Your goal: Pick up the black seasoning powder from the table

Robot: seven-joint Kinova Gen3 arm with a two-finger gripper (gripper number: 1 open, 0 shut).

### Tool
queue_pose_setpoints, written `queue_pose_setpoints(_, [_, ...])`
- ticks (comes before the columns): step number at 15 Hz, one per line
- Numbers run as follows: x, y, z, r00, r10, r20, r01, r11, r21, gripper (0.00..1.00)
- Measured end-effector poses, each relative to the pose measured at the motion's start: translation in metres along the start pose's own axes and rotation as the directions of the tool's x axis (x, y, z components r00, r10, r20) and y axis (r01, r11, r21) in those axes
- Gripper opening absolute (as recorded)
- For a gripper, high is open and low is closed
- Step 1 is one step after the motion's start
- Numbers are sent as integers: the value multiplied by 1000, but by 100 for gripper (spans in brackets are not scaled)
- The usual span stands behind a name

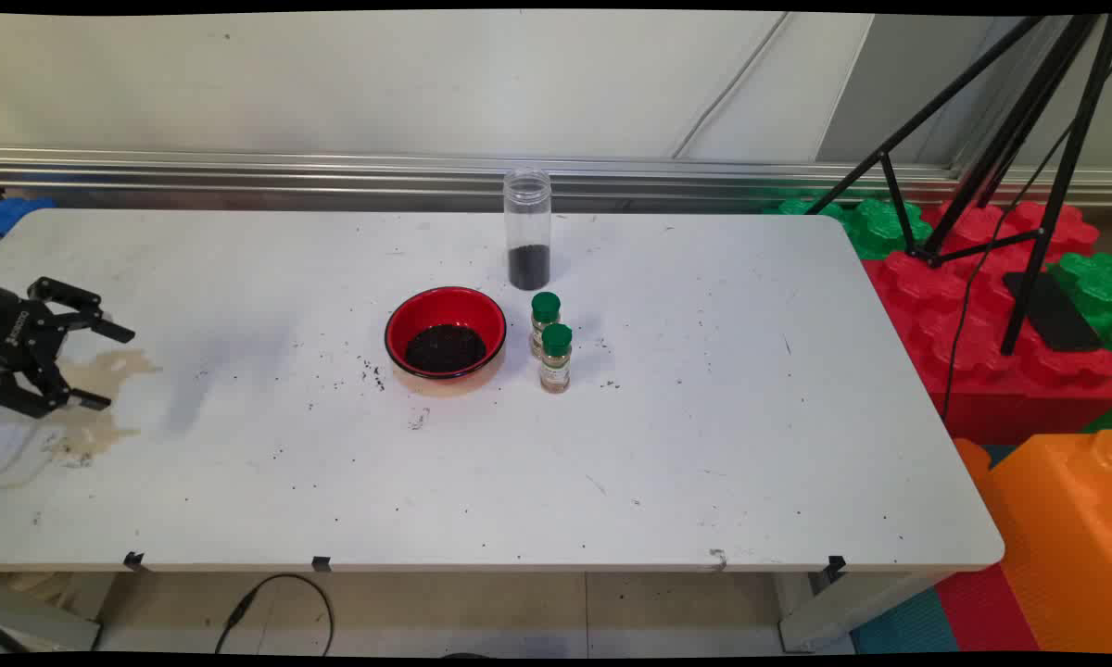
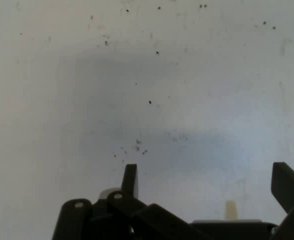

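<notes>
Hand (image 1: 102, 366) spread, over bare table (image 1: 241, 445)

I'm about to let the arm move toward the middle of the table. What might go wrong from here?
The two spice jars stand close together right beside the red bowl, so a sideways approach might topple one. The tall clear jar behind them has no lid and may spill its dark contents if bumped. The open tool is over its own brownish shadow at the table's left.

Bare table (image 1: 241, 445) lies open from the tool (image 1: 111, 366) rightward until the red bowl (image 1: 445, 332), jar (image 1: 527, 229) and bottles (image 1: 551, 345).
</notes>
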Motion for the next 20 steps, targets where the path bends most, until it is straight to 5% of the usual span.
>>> queue_pose_setpoints(12, [44,-19,4,990,-137,-22,137,990,13,100])
queue_pose_setpoints(20, [97,-43,15,969,-237,-77,239,971,27,100])
